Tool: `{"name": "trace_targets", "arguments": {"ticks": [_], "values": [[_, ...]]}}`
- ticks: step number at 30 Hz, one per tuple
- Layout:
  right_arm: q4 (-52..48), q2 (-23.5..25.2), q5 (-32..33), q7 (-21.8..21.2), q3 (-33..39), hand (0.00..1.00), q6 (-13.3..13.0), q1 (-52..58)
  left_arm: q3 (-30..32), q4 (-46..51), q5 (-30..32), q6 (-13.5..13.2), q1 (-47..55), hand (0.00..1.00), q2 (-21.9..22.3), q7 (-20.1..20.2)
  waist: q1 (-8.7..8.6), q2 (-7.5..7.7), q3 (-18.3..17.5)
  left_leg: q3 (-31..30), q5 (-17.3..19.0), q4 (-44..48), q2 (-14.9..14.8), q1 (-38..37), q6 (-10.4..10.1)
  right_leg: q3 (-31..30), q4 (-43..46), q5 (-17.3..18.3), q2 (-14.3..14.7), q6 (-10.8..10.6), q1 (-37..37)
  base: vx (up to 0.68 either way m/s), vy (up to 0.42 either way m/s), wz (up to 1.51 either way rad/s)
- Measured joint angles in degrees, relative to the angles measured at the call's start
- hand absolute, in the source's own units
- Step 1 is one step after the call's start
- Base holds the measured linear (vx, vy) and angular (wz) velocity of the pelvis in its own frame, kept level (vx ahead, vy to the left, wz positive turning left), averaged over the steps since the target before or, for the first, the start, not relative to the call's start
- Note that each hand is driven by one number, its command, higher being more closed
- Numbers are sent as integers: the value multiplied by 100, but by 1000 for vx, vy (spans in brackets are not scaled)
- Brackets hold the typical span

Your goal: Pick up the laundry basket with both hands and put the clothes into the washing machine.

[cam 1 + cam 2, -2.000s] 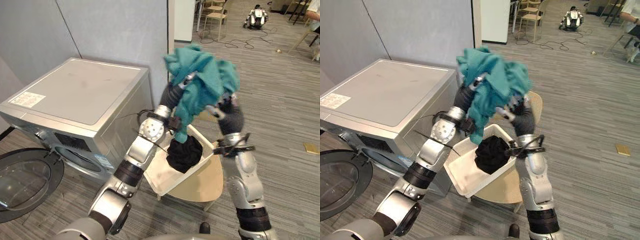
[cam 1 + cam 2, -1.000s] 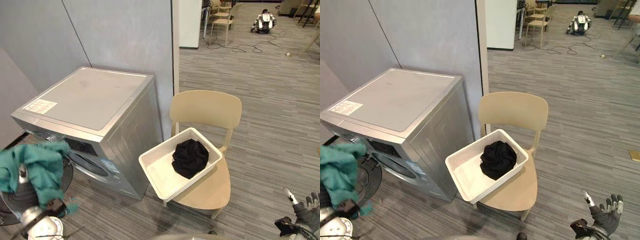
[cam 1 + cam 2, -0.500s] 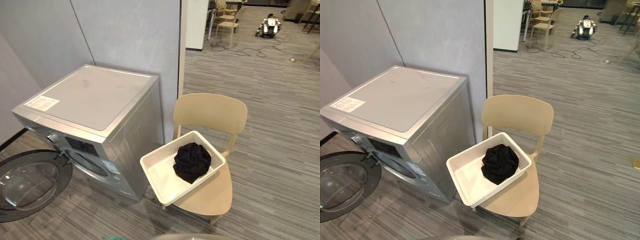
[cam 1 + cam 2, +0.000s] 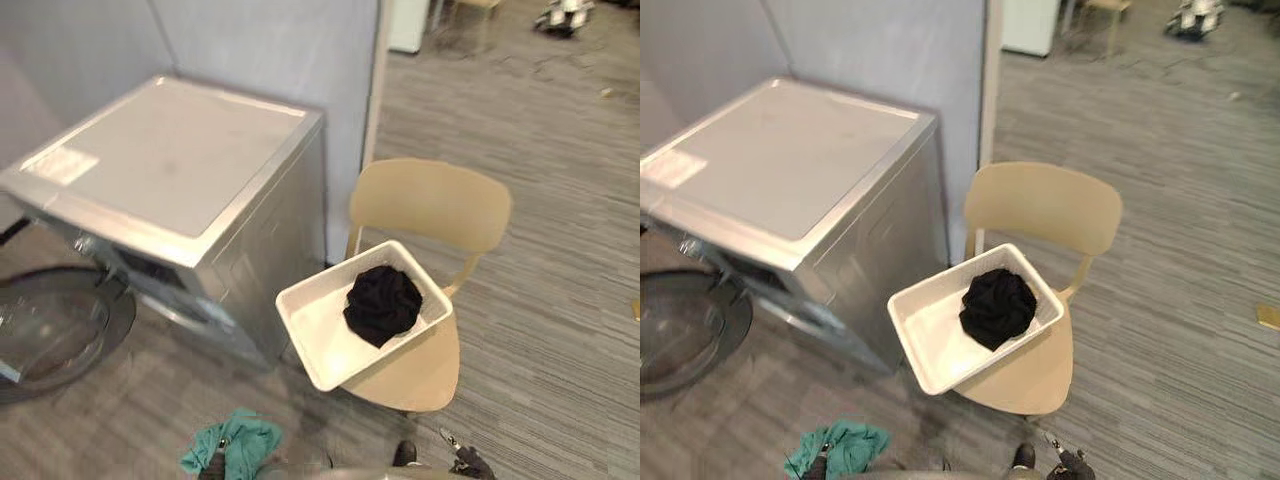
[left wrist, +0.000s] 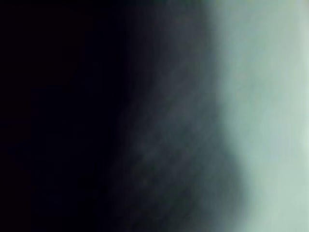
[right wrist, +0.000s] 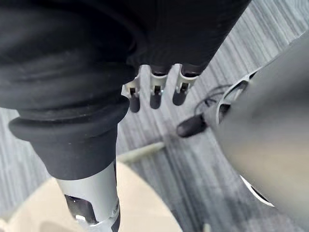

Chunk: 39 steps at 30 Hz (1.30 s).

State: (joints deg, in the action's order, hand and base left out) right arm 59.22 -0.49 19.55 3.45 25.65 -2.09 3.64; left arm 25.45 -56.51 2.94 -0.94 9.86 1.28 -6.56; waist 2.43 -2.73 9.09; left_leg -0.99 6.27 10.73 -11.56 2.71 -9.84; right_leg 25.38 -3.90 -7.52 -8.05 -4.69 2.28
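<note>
Head and wrist views of the laundry station. A white laundry basket [image 4: 318, 345] rests on the seat of a beige chair [image 4: 430, 205], set askew with one corner overhanging the seat's front edge; neither hand touches it. A bundled black garment [image 4: 383, 303] lies in the basket's far end, toward the chair's backrest, and the near end is bare. Just to the left of the chair stands a silver front-loading washing machine [image 4: 160, 165], its back to a grey partition wall [image 4: 270, 40]. Its round glass door [image 4: 50, 325] is swung fully open at the machine's left. A crumpled teal cloth [image 4: 238, 445] shows at the lower edge of the head views, above the grey striped floor [image 4: 560, 250], in front of the machine and well apart from the basket. It is draped over the left hand [image 4: 214, 466], and the left wrist view gives no more than a dark blur beside pale teal. That hand grips the cloth. The right hand [image 4: 463, 465] shows at the lower right, below the front edge of the chair seat. In the right wrist view its fingers [image 6: 155, 92] hang loosely extended above the floor and hold nothing.
</note>
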Motion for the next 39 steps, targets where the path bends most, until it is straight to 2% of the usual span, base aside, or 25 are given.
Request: {"name": "trace_targets", "arguments": {"ticks": [2, 4, 5, 6, 8, 10, 11, 12, 14, 20, 24, 25, 26, 27, 28, 29, 31, 32, 33, 34, 35, 36, 37, 38, 39], "values": [[0, -111, -6, -16, -113, 0, 9, -50, 181, -8, 7, 53, 18, 100, 113, -2, 46, -65, 65, -240, -406, -129, 78, 261, -14, 443, 598, 416, -202, -32, -194, -110, -40, 145], [-88, -78, -10, -53, -139, 0, 6, -132, 520, 2, 66, 76, 29, 100, 159, 0, 29, 83, 120, -28, -1447, -700, 358, 406, 143, 1103, 1333, 872, -760, 153, -363, -149, -19, 163], [-159, -62, -10, -70, -152, 0, 8, -132, 572, -5, 76, 86, 53, 100, 173, 2, 44, 104, 103, 39, -1662, -954, 376, 366, 124, 1249, 1356, 908, -820, 234, -356, -122, -11, 121], [-262, -11, -6, -91, -115, 0, -23, -180, 841, -30, 125, 146, 35, 100, 218, 12, 125, 102, 113, 676, -1307, -467, 227, 476, 390, 1484, 1414, 917, -859, 297, -385, -65, -27, 76], [-363, -68, -2, -98, -41, 0, -34, -220, 1170, -48, 132, 286, 24, 100, 286, 13, 149, 94, 94, 1598, -580, 801, -195, 546, 623, 1828, 1437, 831, -958, 264, -318, -40, 21, 78], [-316, -121, -1, -84, 177, 0, -23, -161, 1284, -193, 211, 294, 7, 100, 282, 23, 114, 73, -19, 2031, -458, 1147, -531, 254, 605, 2079, 1436, 738, -1057, 163, -217, 8, 187, 86], [-203, -177, 0, -69, 314, 0, -17, -156, 1277, -286, 238, 312, -33, 100, 272, 15, -10, 6, -117, 2084, -506, 693, -580, 52, 340, 2260, 1450, 646, -1084, 38, -176, 41, 273, 86], [-146, -196, 0, -68, 387, 0, 5, -166, 1221, -300, 249, 325, -46, 100, 251, 12, -71, -73, -197, 2110, -481, 352, -479, -71, 224, 2358, 1417, 578, -1060, -8, -166, 35, 298, 102], [38, -20, 20, -97, 494, 0, 56, -171, 572, -486, 280, 336, -241, 100, -125, 24, -161, 137, -336, 2129, -514, -539, -191, -164, 123, 2670, 1037, 249, -1048, -38, -131, -7, 291, 79], [256, 155, 63, -87, 475, 0, 129, -59, -396, -460, 382, 142, -510, 100, -470, 40, -167, 350, -443, 1760, -511, -677, 182, -441, 135, 2765, 1096, 104, -1346, 59, 360, -42, 142, 33], [253, -130, 77, -80, 474, 0, 139, 48, -482, -490, 443, 32, -488, 100, -420, 39, -143, 321, -476, 1162, -322, -676, 752, -299, 496, 3141, 2095, 311, -2250, -92, 437, -41, 127, 76], [253, -171, 80, -68, 468, 0, 141, 54, -543, -524, 458, 35, -407, 100, -464, 33, -148, 348, -449, 982, -258, -653, 903, -276, 610, 2933, 2469, 338, -2512, 265, 426, -48, 218, 114], [230, -199, 255, -5, 411, 0, 55, 80, -682, -612, 566, 57, -295, 100, -510, 37, -164, 286, -467, 759, -187, -557, 994, -298, 712, 2040, 2997, 185, -2634, 1098, 232, -52, 179, 96], [226, -242, 352, 7, 335, 0, 21, 59, -763, -638, 625, 70, -213, 100, -514, 45, -159, 247, -472, 635, -152, -507, 966, -328, 719, 1356, 3132, 233, -2498, 1158, 89, -44, 143, 101], [228, -169, 542, -3, 136, 0, 15, 6, -777, -685, 739, 78, -123, 100, -673, 92, -147, 211, -428, 367, -107, -386, 830, -256, 759, -125, 3345, 877, -1770, 931, -219, -24, -17, 102], [181, 15, 650, -57, -111, 0, 2, -50, -750, -770, 809, 128, -88, 100, -871, 129, -168, 353, -442, 96, -113, -367, 806, -197, 767, -1179, 3494, 1455, -877, 731, -448, -8, -70, 109], [100, 219, 921, -137, -306, 0, 2, -6, -663, -904, 854, 201, -130, 100, -946, 158, -192, 597, -360, -342, -142, -350, 866, -107, 806, -1744, 3235, 1981, -115, 762, -440, 4, -103, 125], [33, 296, 1037, -143, -318, 0, -4, 100, -522, -951, 892, 246, -133, 100, -844, 172, -205, 705, -364, -622, -135, -267, 968, -6, 795, -1888, 2944, 2038, -21, 669, -283, 16, -81, 121], [-16, 360, 1117, -136, -308, 0, -11, 172, -376, -947, 899, 260, -172, 100, -830, 172, -195, 922, -381, -647, -91, -142, 1128, 65, 823, -1877, 2934, 2037, -124, 363, -155, 20, -55, 83], [-35, 383, 1152, -133, -303, 0, -17, 188, -259, -941, 911, 276, -224, 100, -833, 198, -191, 932, -297, -660, -33, 1, 1134, 108, 910, -1804, 3210, 2062, -145, 324, -225, -34, -93, 58], [-235, 391, 1170, -128, -293, 0, -37, 308, -220, -938, 946, 296, -287, 100, -758, 224, -224, 744, -135, -876, 30, 140, 983, 98, 938, -1787, 4367, 1946, -96, 456, -792, -48, -145, 47], [-277, 397, 1181, -138, -296, 0, -43, 340, -221, -939, 972, 308, -327, 100, -759, 222, -290, 724, -135, -976, 52, 96, 924, 66, 894, -1762, 4265, 2196, -6, 392, -798, -78, -206, 60], [-282, 474, 1157, -107, -310, 0, -26, 440, -240, -917, 1058, 291, -459, 100, -797, 223, -322, 835, -212, -1047, 52, -192, 900, 51, 841, -1773, 3180, 2395, 184, 279, -744, 52, -128, 93], [-240, 502, 1119, -122, -277, 0, -4, 481, -255, -856, 1176, 297, -706, 100, -930, 262, -469, 1146, -215, -605, 325, 1273, 1152, 517, 826, -1598, 2702, 2309, -7, 114, -751, 95, -94, 100], [-325, 484, 1117, -111, -176, 0, -24, 548, -285, -787, 1179, 288, -779, 100, -917, 269, -481, 1063, -197, -396, 551, 1958, 1161, 628, 989, -1336, 2814, 2268, -67, 154, -739, 219, -21, 84]]}}
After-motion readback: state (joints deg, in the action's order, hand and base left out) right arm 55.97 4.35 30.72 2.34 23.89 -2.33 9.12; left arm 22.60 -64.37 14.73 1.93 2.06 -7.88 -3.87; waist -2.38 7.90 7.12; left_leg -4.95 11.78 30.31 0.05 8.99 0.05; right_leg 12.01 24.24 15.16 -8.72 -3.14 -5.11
